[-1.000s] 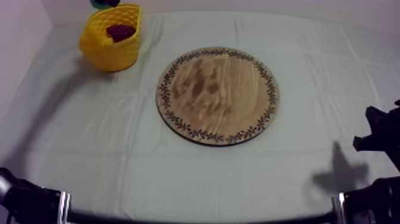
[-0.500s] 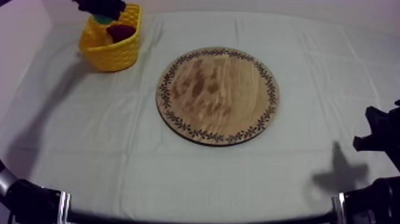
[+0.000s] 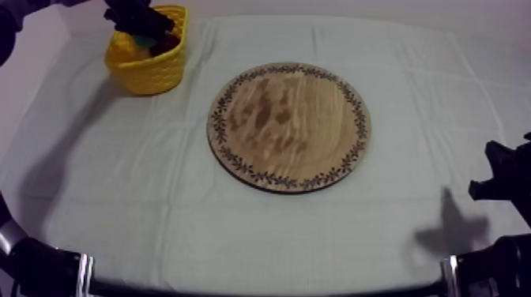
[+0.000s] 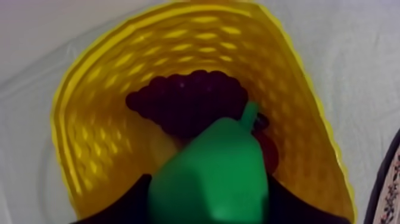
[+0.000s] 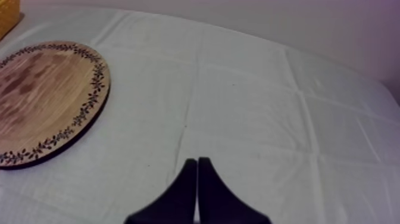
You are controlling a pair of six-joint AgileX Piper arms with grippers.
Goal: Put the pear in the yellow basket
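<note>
My left gripper (image 3: 142,22) is over the yellow basket (image 3: 150,67) at the table's far left and is opening around the green pear (image 4: 208,173). In the left wrist view the pear hangs inside the basket's mouth (image 4: 297,71), with a black finger (image 4: 128,202) on either side of it. It is just above a dark bunch of grapes (image 4: 187,101) lying on the basket's floor. The round wooden board (image 3: 289,126) lies bare at the table's middle. My right gripper (image 5: 196,176) rests low at the right side, shut on nothing, its fingers together as a narrow wedge.
A bit of red (image 4: 271,152) shows in the basket beside the pear; I cannot tell what it is. The board's rim (image 4: 390,184) lies close to the basket's right side. Grey-white cloth (image 3: 158,197) covers the table around the board. The right arm (image 3: 502,178) sits near the right edge.
My left arm has come in from the upper left and lowered the pear over the basket and into its mouth. The right arm has not moved.
</note>
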